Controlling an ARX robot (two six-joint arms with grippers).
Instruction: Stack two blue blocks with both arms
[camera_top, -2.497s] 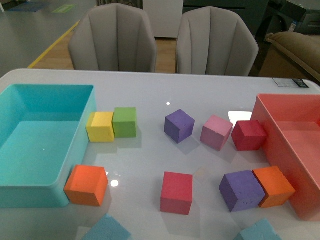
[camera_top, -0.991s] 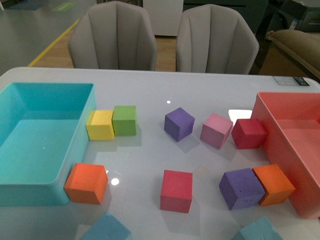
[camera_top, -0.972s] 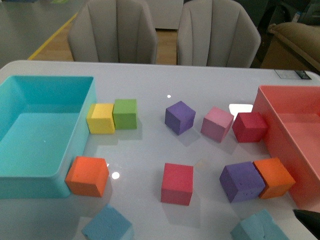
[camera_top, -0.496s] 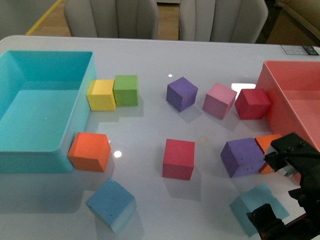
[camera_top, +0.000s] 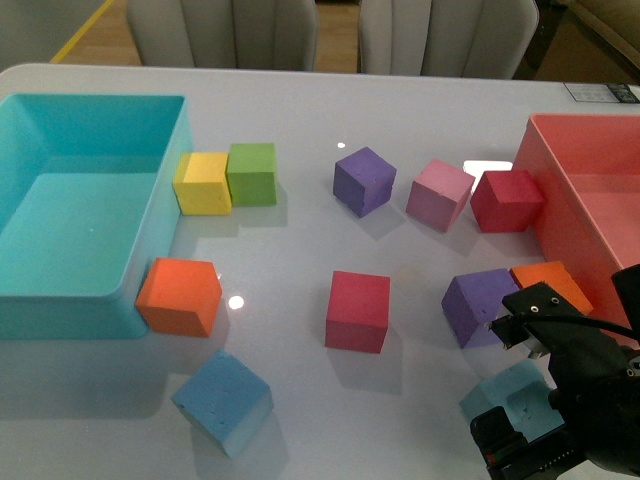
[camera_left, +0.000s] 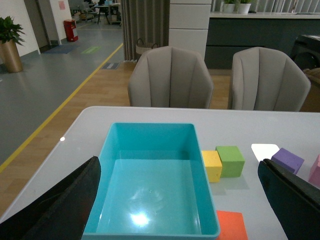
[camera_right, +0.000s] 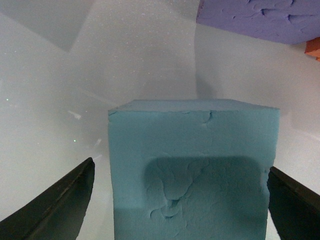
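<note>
Right of the central red foam cube (camera_top: 357, 311), straddling one sky-blue foam cube (camera_top: 503, 397) with right gripper (camera_top: 522, 388) unclenched; left of it, second blue cube (camera_top: 222, 400) untouched; left gripper (camera_left: 179, 170) also released; not stacked yet.

I see the blue block (camera_right: 195, 170) as matt, dimpled foam. The white table (camera_top: 300, 230) looks glossy and smooth, the turquoise bin (camera_left: 150, 142) shiny plastic, the 2 chairs (camera_left: 170, 75) ribbed grey cloth.
</note>
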